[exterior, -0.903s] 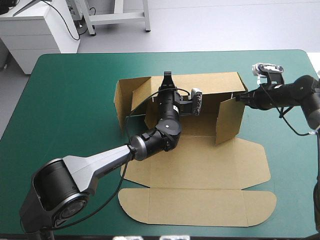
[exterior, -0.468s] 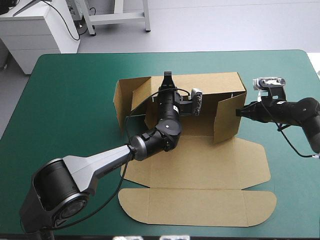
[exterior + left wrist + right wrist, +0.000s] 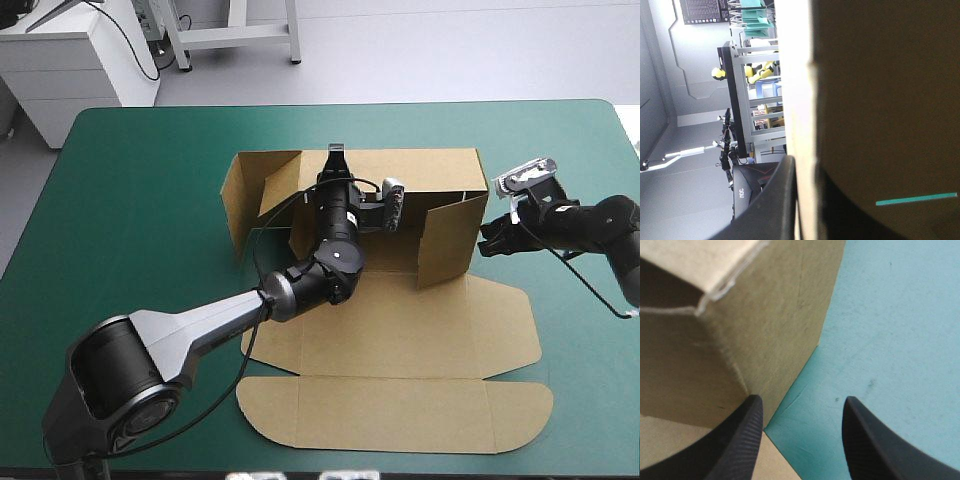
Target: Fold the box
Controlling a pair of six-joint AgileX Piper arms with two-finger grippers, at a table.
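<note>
fingers (image 3: 771, 200) of l gripper (image 3: 336, 153) clamp far wall of the brown box (image 3: 400, 330); it sits mid-table on teal-green cover (image 3: 130, 200), walls partly raised. r gripper (image 3: 802, 402) fingers apart, just beside the raised right flap (image 3: 447, 235).

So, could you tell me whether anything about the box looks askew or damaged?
No damage shows. On the box, the right wall slants inward instead of squaring with the back wall, and the left wall seems to lean outward.

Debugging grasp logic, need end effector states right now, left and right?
Left end effector: shut on the box, at its far wall.
Right end effector: open, holding nothing.
</note>
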